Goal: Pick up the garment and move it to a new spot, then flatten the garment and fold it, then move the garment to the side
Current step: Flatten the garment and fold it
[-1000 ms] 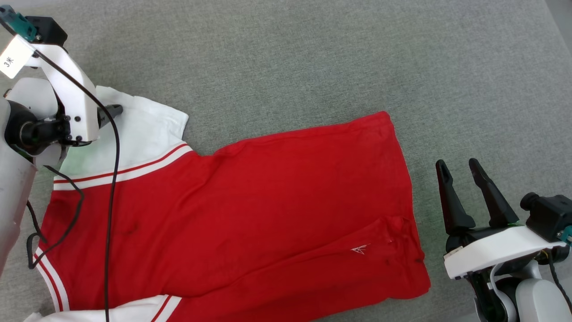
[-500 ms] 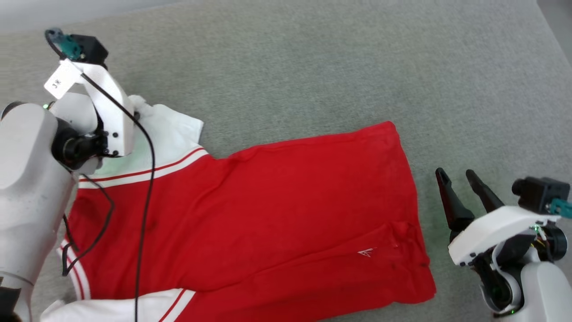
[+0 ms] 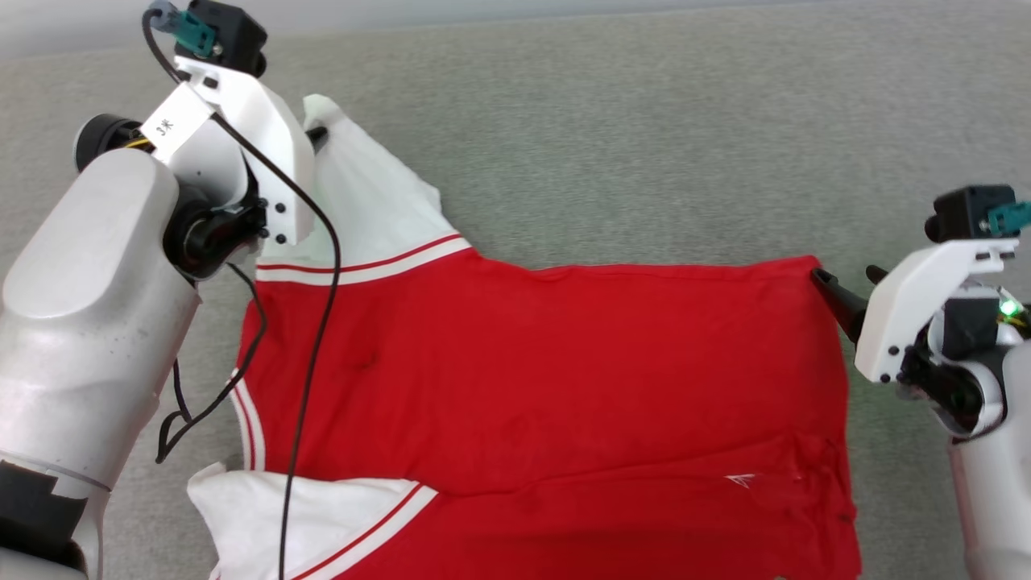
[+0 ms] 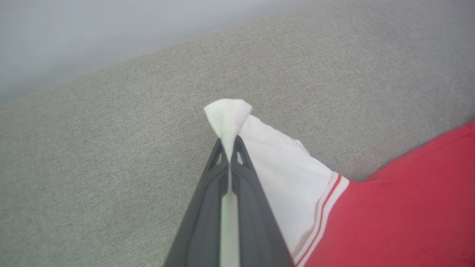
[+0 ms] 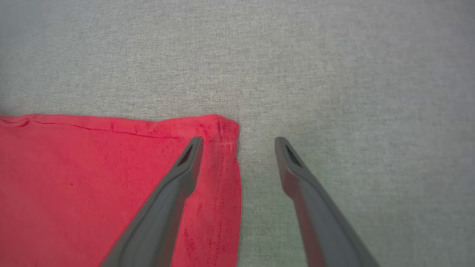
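Note:
The garment [image 3: 564,379] lies spread on the grey surface, a red shirt body with white sleeves and red-and-white striped trim. My left gripper [image 3: 316,135] is at the upper left, shut on the tip of the far white sleeve [image 3: 362,201], which rises to a peak. In the left wrist view the gripper [image 4: 230,142] pinches that sleeve tip [image 4: 227,115] between closed fingers. My right gripper [image 3: 850,282] is open at the garment's far right corner. In the right wrist view this gripper [image 5: 239,142] straddles the corner of the garment [image 5: 92,178], one finger over red cloth, the other over grey surface.
The grey fabric surface [image 3: 644,145] extends around the garment, with a pale edge along the far side. A black cable [image 3: 318,322] hangs from my left arm across the garment. The near white sleeve [image 3: 306,515] lies folded at the lower left.
The camera has shifted. My left gripper has shut on the far sleeve tip and raised it. My right gripper has moved up to the garment's far right corner, still open.

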### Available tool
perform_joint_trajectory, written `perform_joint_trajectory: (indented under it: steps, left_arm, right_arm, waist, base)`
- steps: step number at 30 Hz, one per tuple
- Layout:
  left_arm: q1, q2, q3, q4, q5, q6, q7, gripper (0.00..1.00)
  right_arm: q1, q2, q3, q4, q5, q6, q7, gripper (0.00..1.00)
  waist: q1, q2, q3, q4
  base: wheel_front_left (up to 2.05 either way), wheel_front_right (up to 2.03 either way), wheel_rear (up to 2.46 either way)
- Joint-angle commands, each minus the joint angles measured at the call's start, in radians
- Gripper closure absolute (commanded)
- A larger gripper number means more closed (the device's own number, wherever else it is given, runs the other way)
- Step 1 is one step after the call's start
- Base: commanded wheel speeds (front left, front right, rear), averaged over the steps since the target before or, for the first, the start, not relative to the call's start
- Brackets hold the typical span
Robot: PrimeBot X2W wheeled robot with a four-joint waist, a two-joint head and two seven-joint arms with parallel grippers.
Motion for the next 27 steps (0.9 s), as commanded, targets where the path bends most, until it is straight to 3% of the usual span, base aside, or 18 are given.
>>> perform_joint_trajectory:
  steps: [1, 12, 14, 20, 27]
  left_arm:
    - [-0.012, -0.002, -0.002, -0.006, -0.007, -0.001, -0.010, 1.00]
    - [-0.008, 0.007, -0.040, -0.035, -0.053, -0.002, -0.051, 1.00]
    - [-0.002, 0.013, -0.050, -0.038, -0.064, -0.002, -0.054, 1.00]
    - [0.015, 0.043, -0.054, -0.040, -0.088, -0.002, -0.084, 1.00]
    - [0.091, 0.070, -0.025, -0.049, -0.133, 0.000, -0.147, 1.00]
  right_arm:
    - [-0.028, -0.010, 0.012, 0.016, -0.005, 0.000, 0.035, 0.00]
    - [-0.089, 0.009, 0.023, 0.233, -0.045, -0.001, 0.266, 0.00]
    - [-0.086, 0.023, 0.024, 0.262, -0.042, -0.001, 0.295, 1.00]
    - [-0.116, 0.028, 0.010, 0.233, -0.040, -0.001, 0.242, 1.00]
    - [-0.088, 0.021, -0.028, 0.096, -0.043, -0.001, 0.134, 1.00]
  waist:
    - [0.0000, 0.0000, 0.008, 0.029]
    - [0.0000, 0.0000, 0.047, 0.062]
    - [0.0000, 0.0000, 0.046, 0.060]
    - [0.0000, 0.0000, 0.032, 0.053]
    - [0.0000, 0.0000, -0.036, 0.059]
  base:
    - [0.00, 0.00, 0.00]
    - [0.00, 0.00, 0.00]
    - [0.00, 0.00, 0.00]
    - [0.00, 0.00, 0.00]
    - [0.00, 0.00, 0.00]
